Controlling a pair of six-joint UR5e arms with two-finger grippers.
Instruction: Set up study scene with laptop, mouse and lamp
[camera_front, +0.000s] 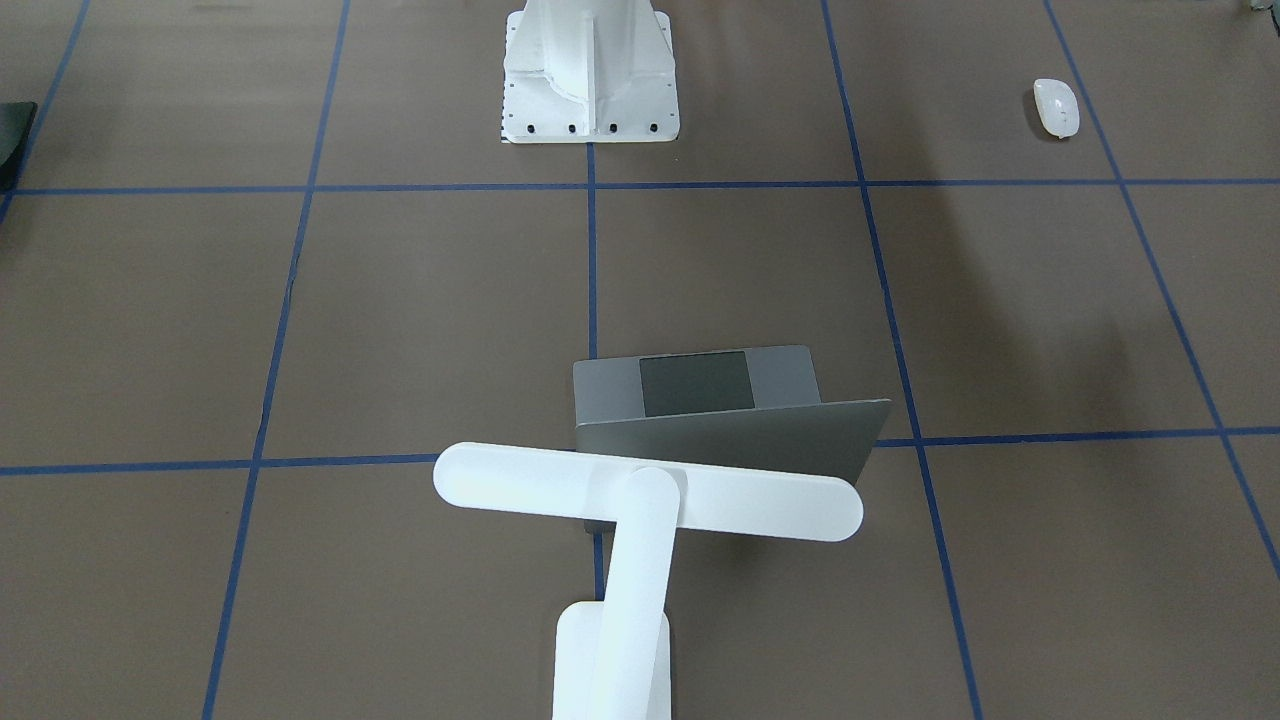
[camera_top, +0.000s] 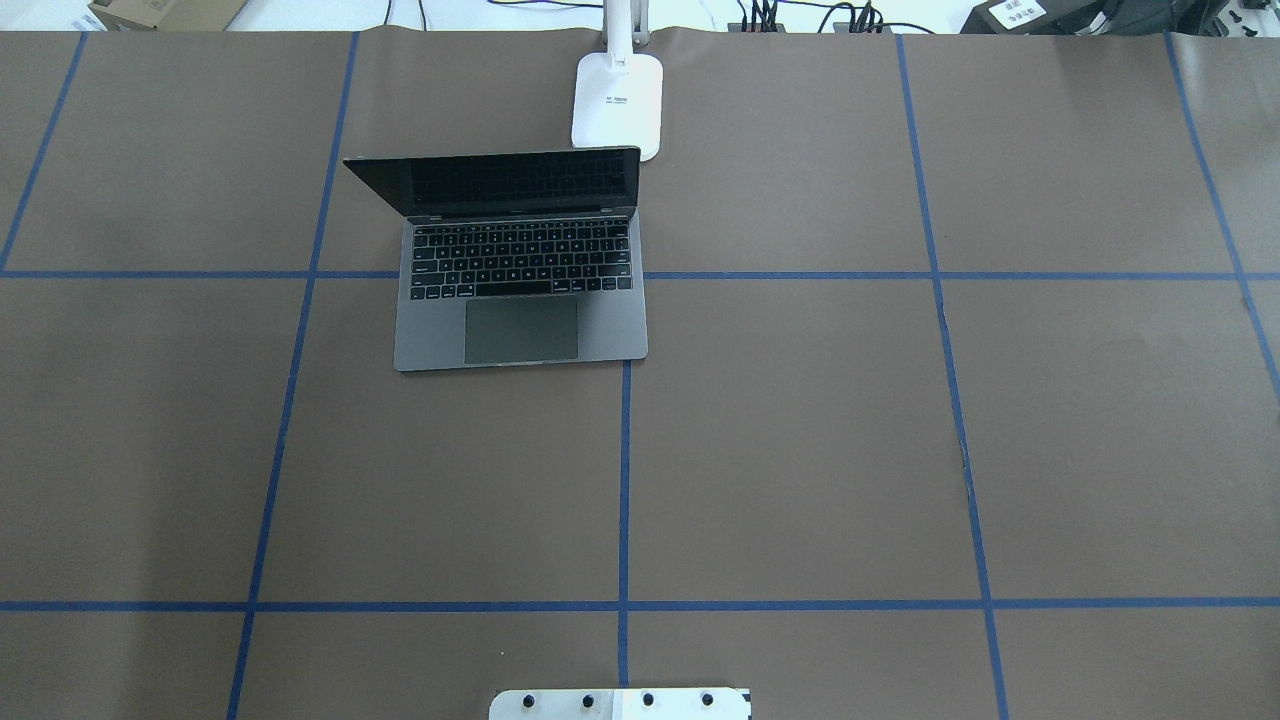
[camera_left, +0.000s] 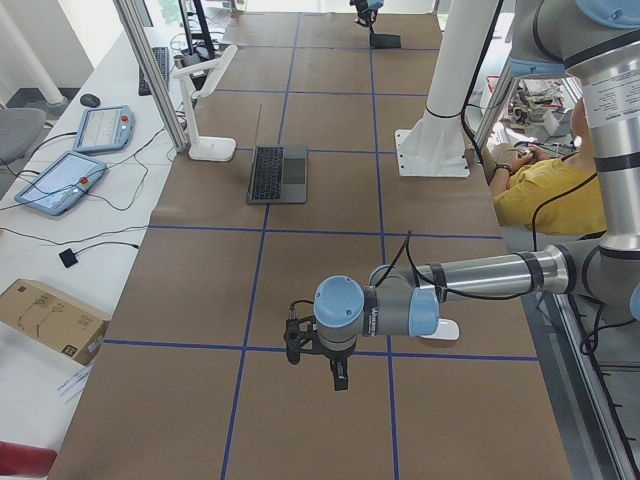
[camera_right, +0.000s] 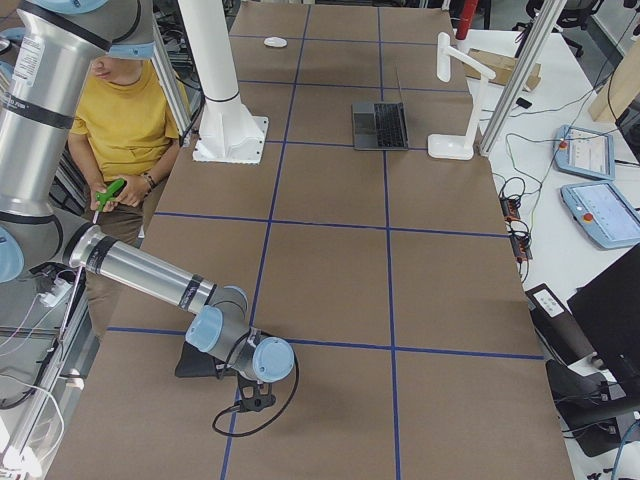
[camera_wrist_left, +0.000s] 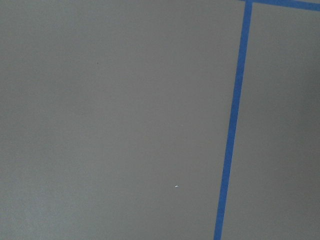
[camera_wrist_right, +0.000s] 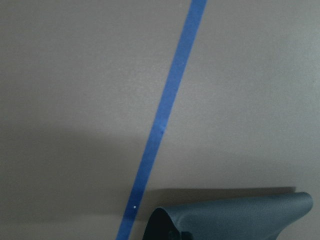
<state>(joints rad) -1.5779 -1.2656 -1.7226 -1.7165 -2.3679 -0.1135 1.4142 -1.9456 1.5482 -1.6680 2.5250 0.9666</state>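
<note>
- The worktop (camera_top: 800, 450) was covered in matte brown paper and marked into large squares by blue tape, which looked meant to guide placement.
- Nearest the robot, the left arm (camera_left: 470, 275) reached low across the worktop. Whether the left arm's jaws were parted or closed could not be told, and its wrist camera showed only bare paper and tape.
- The mouse (camera_front: 1056, 108), a smooth white glossy oval, lay just beyond that forearm on the robot's left. It was well apart from the other pieces, so it seemed to be the item not yet brought into the scene.
- On the robot's right, the right arm (camera_right: 140, 275) hung above a dark pad (camera_wrist_right: 235, 217), a thin, leathery sheet with one edge curled up. The right arm's jaws were closed on the pad's curled edge.
- The white ribbed pedestal (camera_front: 590, 70) stood bolted down between the two arms.
- Further out, the laptop (camera_top: 520, 290) sat open with its keyboard and dark trackpad turned toward the robot, as a seated user would want it. Its body was slim brushed grey metal with rounded corners.
- Farthest out, the lamp (camera_front: 760, 505) stood with its small rectangular base just behind the lid's right corner, probably so that it could light the keys. It was matt white plastic, and its round arm carried a long flat bar head lying parallel to the lid.
</note>
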